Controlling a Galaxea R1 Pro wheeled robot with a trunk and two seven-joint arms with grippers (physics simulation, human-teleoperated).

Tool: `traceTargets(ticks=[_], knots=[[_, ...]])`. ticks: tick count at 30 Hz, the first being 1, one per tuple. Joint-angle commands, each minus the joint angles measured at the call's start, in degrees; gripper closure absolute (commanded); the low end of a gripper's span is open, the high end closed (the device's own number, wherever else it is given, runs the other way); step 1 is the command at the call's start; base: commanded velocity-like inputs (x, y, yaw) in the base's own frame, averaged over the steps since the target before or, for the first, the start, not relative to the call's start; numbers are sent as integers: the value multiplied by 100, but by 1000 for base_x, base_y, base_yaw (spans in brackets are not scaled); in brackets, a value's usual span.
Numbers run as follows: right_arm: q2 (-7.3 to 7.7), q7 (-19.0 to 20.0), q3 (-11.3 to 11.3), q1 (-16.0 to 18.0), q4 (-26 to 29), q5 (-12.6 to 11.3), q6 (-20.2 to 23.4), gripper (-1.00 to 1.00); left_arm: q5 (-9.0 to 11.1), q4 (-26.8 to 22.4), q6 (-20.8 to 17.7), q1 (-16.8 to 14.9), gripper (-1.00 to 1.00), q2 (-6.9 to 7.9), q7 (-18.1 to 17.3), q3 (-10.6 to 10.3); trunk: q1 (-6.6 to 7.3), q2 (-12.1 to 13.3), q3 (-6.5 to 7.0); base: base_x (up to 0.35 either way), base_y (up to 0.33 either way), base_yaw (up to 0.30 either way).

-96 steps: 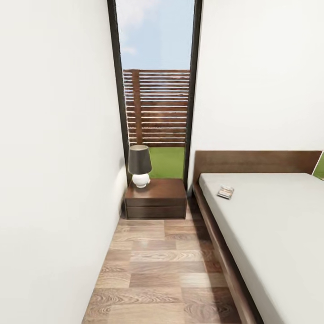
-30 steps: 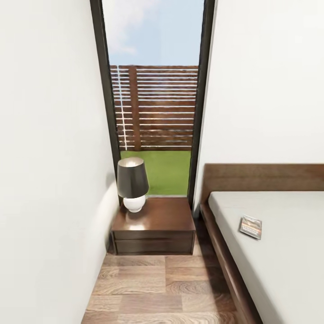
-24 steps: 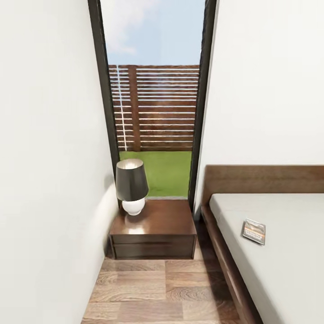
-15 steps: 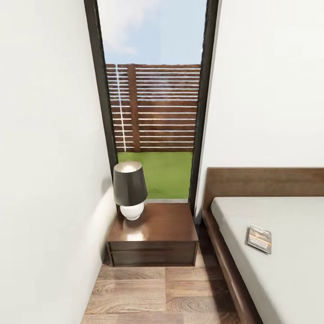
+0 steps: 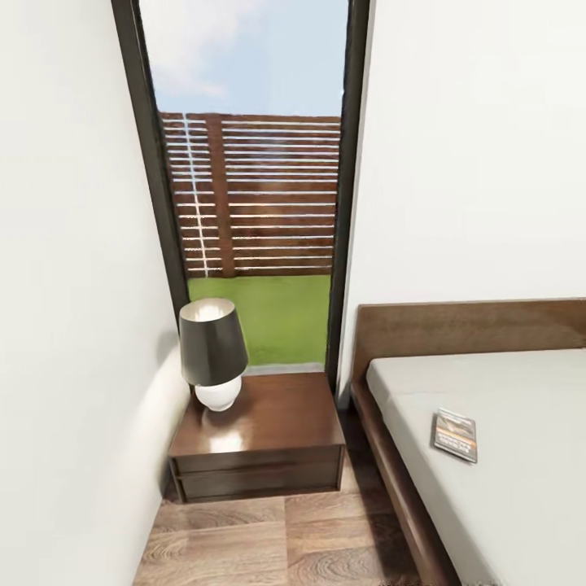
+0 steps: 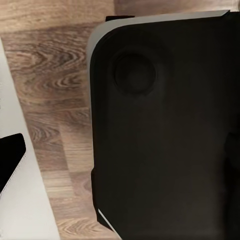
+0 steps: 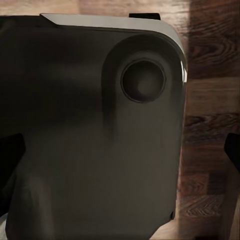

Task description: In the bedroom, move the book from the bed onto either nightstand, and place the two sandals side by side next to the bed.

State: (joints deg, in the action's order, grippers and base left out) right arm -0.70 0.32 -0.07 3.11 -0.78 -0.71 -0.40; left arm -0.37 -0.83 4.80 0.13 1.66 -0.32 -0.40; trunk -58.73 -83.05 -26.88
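Head cam: high, looks fwd & down a narrow aisle at nightstand (image 5: 259, 439), bed (image 5: 488, 456) at right, window (image 5: 252, 203) beyond. Both wrist cams: face down, close on dark robot body (image 6: 165, 135). Shared: wood-plank floor (image 5: 268, 537).

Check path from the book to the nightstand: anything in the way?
The book lies on the bed mattress; between it and the nightstand is only the bed's low side rail and a strip of floor. A lamp occupies the nightstand's rear corner by the wall; the rest of its top looks free.

White walls (image 5: 73, 244), wood-plank floor (image 5: 268, 541), tall black-framed window (image 5: 252, 203), dark-shaded lamp (image 5: 212, 354).
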Motion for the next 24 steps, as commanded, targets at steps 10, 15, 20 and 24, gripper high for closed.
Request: traceTargets(ticks=[10,15,20,24], knots=[[-1,3,-1,6,-9,-8,-4,-100,-7,-5,10,-1,-100,7,-3,3,0,-2,-5,13,0,-214],[-1,3,-1,6,-6,-8,-4,-100,-7,-5,9,-2,-100,9,-3,4,0,-2,-5,2,0,-216],[-1,3,-1,6,-7,-8,-4,-100,-7,-5,7,-1,-100,9,-3,5,0,-2,-5,1,0,-216],[-1,3,-1,6,-8,-8,-4,-100,-5,-5,8,-3,-100,10,-3,5,0,-2,-5,0,0,-217]])
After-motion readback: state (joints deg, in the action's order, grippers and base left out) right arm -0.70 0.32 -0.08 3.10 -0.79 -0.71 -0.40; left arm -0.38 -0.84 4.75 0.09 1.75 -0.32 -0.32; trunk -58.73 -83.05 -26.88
